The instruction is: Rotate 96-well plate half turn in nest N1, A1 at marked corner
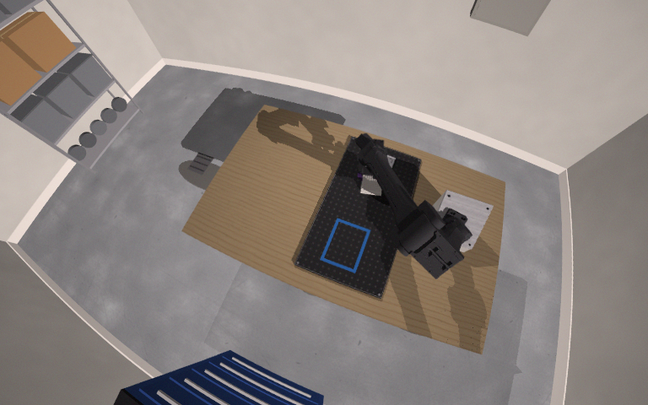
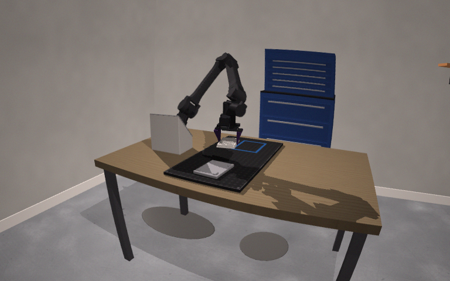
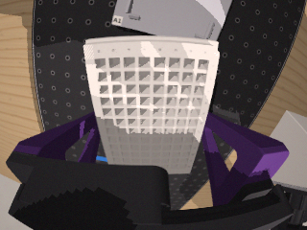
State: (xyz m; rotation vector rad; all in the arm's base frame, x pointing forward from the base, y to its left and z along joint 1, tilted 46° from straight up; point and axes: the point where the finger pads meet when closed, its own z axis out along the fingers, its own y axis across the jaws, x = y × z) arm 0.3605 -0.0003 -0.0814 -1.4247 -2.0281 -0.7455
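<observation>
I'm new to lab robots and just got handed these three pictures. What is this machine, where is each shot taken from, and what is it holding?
It is a black arm with six joints, mounted at a wooden table. One picture looks down from the ceiling, one from across the room, and one from a camera on the arm's wrist. On the table lies a black deck with a grey nest and a blue taped outline. The gripper has two purple fingers shut on a white plate of small wells, held above the deck between nest and outline. The nest holds nothing now.

White well plate (image 3: 153,107) aloft beside empty nest (image 2: 214,168)
</observation>
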